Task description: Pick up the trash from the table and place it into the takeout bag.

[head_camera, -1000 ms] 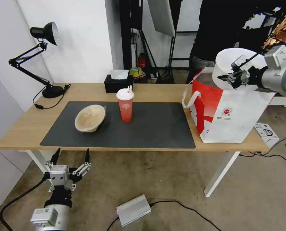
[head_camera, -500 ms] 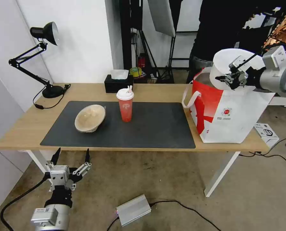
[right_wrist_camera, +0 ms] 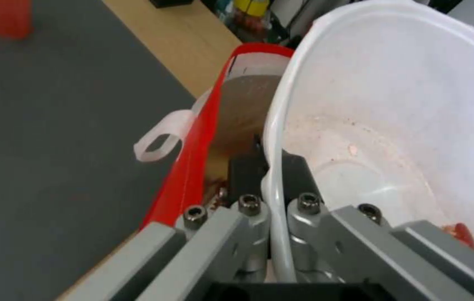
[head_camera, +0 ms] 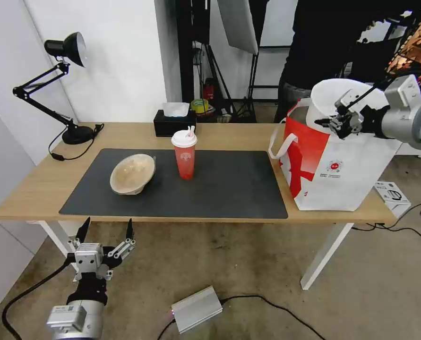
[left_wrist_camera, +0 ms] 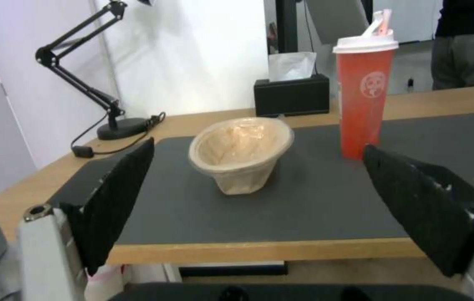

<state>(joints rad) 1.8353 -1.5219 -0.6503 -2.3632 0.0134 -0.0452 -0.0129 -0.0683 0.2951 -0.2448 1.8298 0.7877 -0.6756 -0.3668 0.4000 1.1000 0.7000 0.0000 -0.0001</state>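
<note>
- White plastic bowl (head_camera: 335, 92), one piece of the trash, is held at the open mouth of the takeout bag (head_camera: 342, 174), tilted on its side, with its lower part already behind the bag's rim.
- Right gripper (head_camera: 339, 123) has its fingers pressed together on the bowl's thin rim, one inside the wall and one outside.
- Compared with one second ago, the bowl and the right gripper have come lower and a little toward the bag's middle. I judge that the placing step is well along, but the bowl is not yet released.
- Right wrist view gives what the head view hides: the rim passes between the two black pads (right_wrist_camera: 248, 167), a red crayfish scrap (right_wrist_camera: 462, 234) lies inside near the rim, and the bowl's wall sits against the bag's silver foil lining (right_wrist_camera: 242, 108), beside one white loop handle (right_wrist_camera: 159, 140).
- Left gripper (head_camera: 105, 230) is held level in front of the table (head_camera: 35, 189), above the height of its top, with its fingers wide apart and nothing between them; it has not moved.
- Left wrist view shows, from table height, the beige pulp bowl (left_wrist_camera: 241, 152) leaning on the dark grey mat (left_wrist_camera: 303, 196), and the red drink cup (left_wrist_camera: 363, 90) upright near it.
- Two pieces therefore remain on the table.
</note>
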